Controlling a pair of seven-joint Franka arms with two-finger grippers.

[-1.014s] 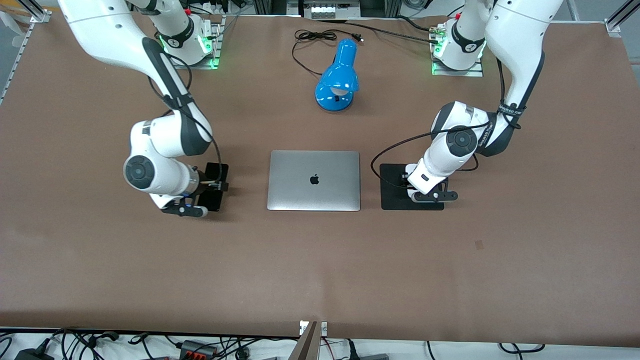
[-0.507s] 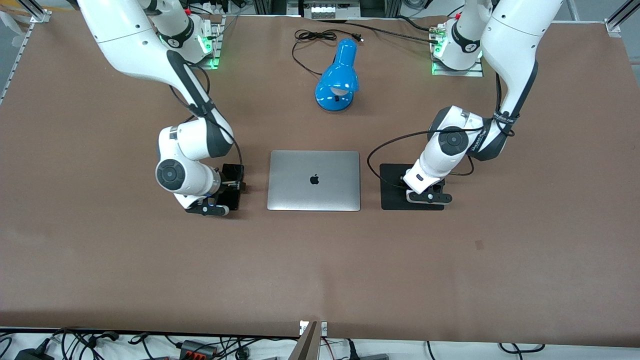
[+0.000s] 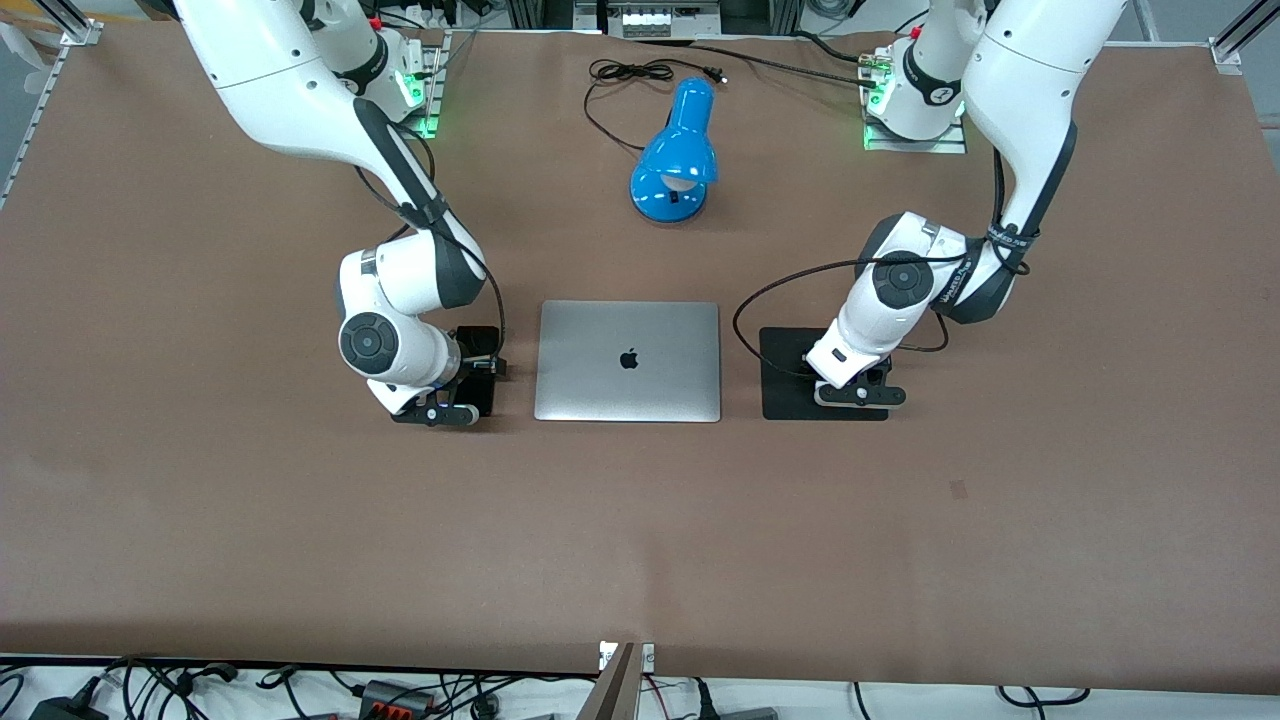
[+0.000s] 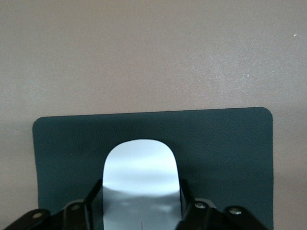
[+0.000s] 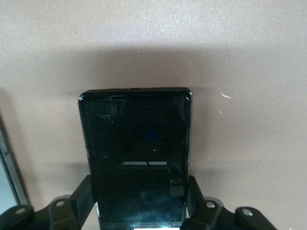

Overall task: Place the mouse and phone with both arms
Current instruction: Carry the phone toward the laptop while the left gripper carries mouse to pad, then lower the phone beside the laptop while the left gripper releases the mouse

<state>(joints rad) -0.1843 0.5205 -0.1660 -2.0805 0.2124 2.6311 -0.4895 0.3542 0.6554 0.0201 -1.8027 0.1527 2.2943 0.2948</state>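
My left gripper (image 3: 858, 388) hangs low over the matte black pad (image 3: 785, 372) beside the laptop, at the left arm's end. In the left wrist view it (image 4: 141, 201) is shut on the white mouse (image 4: 140, 167), a finger on each side, with the pad (image 4: 225, 143) below. The arm hides the mouse in the front view. My right gripper (image 3: 468, 388) is beside the laptop at the right arm's end. It (image 5: 139, 194) is shut on the black phone (image 5: 136, 143), held flat just above the brown table. A little of the phone (image 3: 484, 392) shows in the front view.
The closed silver laptop (image 3: 628, 360) lies between the two grippers; its edge shows in the right wrist view (image 5: 7, 177). A blue desk lamp (image 3: 675, 155) with a black cable (image 3: 625, 72) lies farther from the front camera, between the arm bases.
My right arm has carried the phone toward the laptop and now holds it close beside it. My left gripper has shifted slightly over the pad with the mouse.
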